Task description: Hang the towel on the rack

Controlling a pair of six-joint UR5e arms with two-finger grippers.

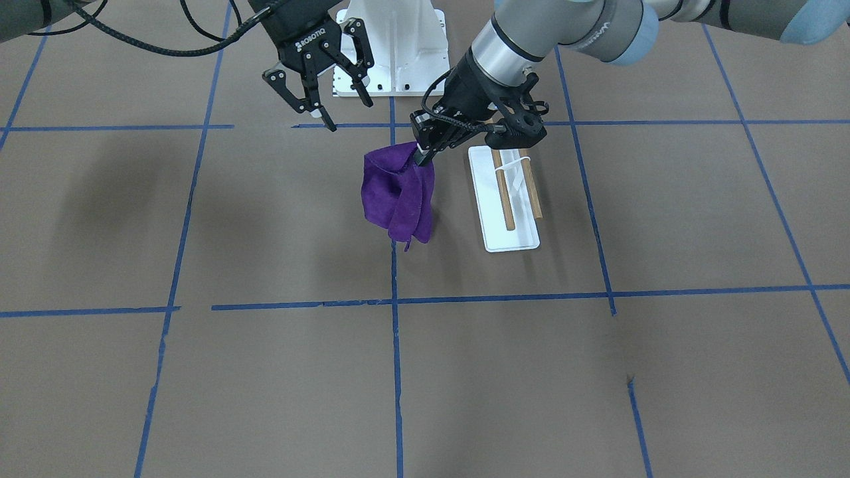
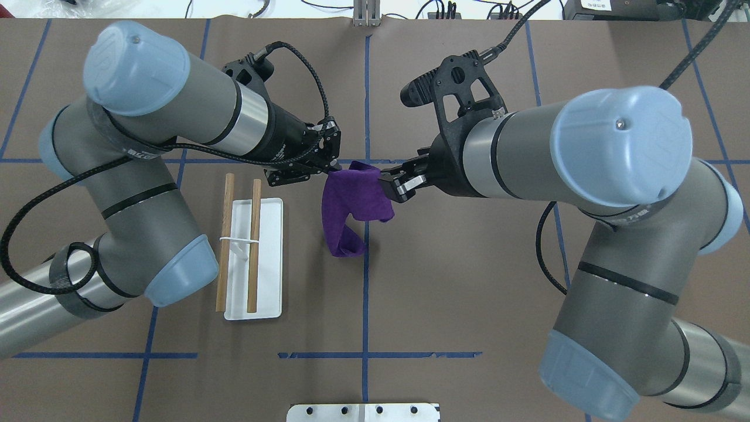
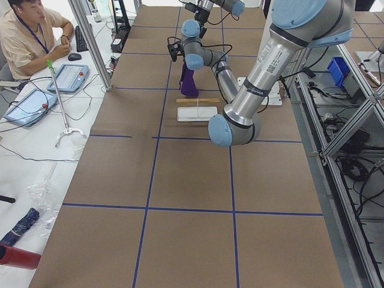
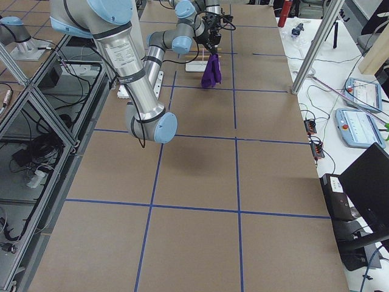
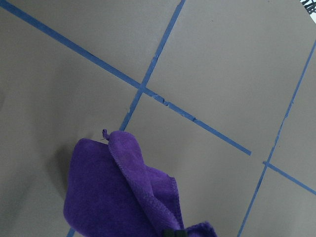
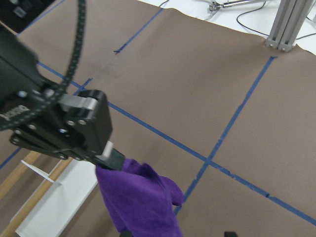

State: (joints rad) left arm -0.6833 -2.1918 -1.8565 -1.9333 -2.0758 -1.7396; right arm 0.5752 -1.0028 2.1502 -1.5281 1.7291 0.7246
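Observation:
A purple towel (image 1: 398,196) hangs in the air, bunched, above the brown table. My left gripper (image 1: 421,157) is shut on its top corner, as the overhead view (image 2: 335,169) and the right wrist view (image 6: 109,157) also show. My right gripper (image 1: 348,114) is open and empty, higher than the towel's (image 2: 351,199) other top edge and close beside it (image 2: 394,186). The rack (image 1: 511,239) is a white base with two wooden rods (image 2: 253,246), on the table on my left side of the towel. The left wrist view shows the towel (image 5: 113,197) hanging below.
Blue tape lines (image 2: 365,275) cross the brown table. A white mounting plate (image 1: 395,46) is at the robot's base. An operator (image 3: 30,36) sits beyond the table's far edge with tablets and cables.

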